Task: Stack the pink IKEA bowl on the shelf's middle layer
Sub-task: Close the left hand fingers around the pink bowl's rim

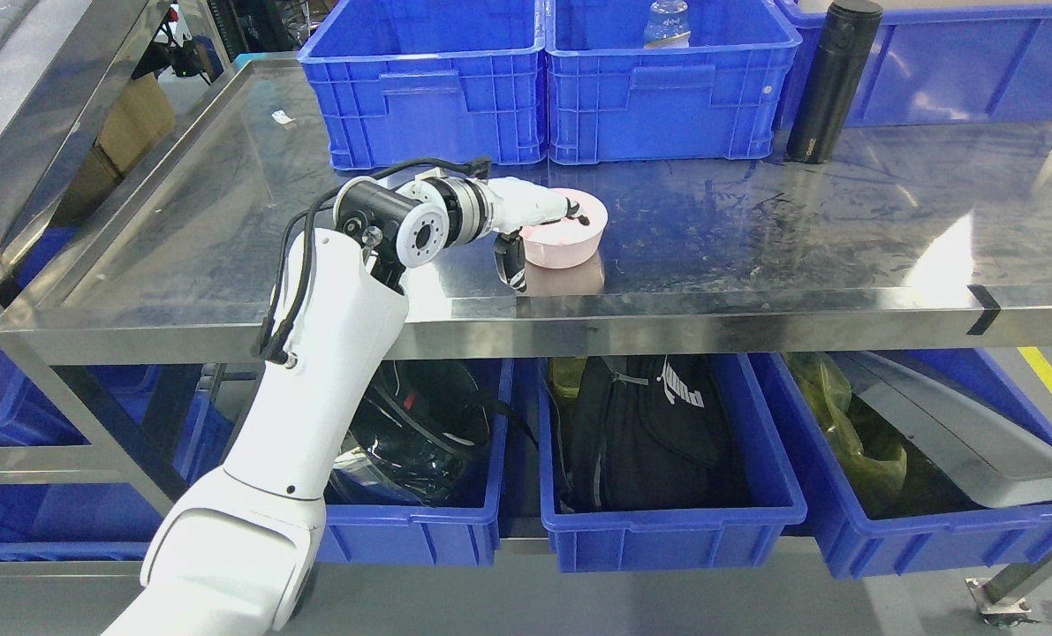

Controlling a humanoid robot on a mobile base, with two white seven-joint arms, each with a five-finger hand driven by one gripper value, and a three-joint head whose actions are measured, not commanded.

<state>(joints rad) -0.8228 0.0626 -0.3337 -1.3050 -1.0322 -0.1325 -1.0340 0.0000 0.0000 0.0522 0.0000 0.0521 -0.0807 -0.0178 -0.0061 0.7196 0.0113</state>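
Observation:
A pink bowl [566, 239] stands upright on the steel shelf [755, 256], near its middle and close to the front edge. My left hand [539, 225] reaches in from the lower left and straddles the bowl's left rim. Its fingers [578, 215] hook over the rim into the bowl, and its thumb [512, 261] hangs open beside the outer wall. The bowl appears to rest on the shelf surface. The right arm does not show.
Three blue crates line the back of the shelf [424, 79] [667, 84] [976, 62]. A black flask [833, 79] stands upright at the back right. Blue bins with bags [667, 459] sit on the layer below.

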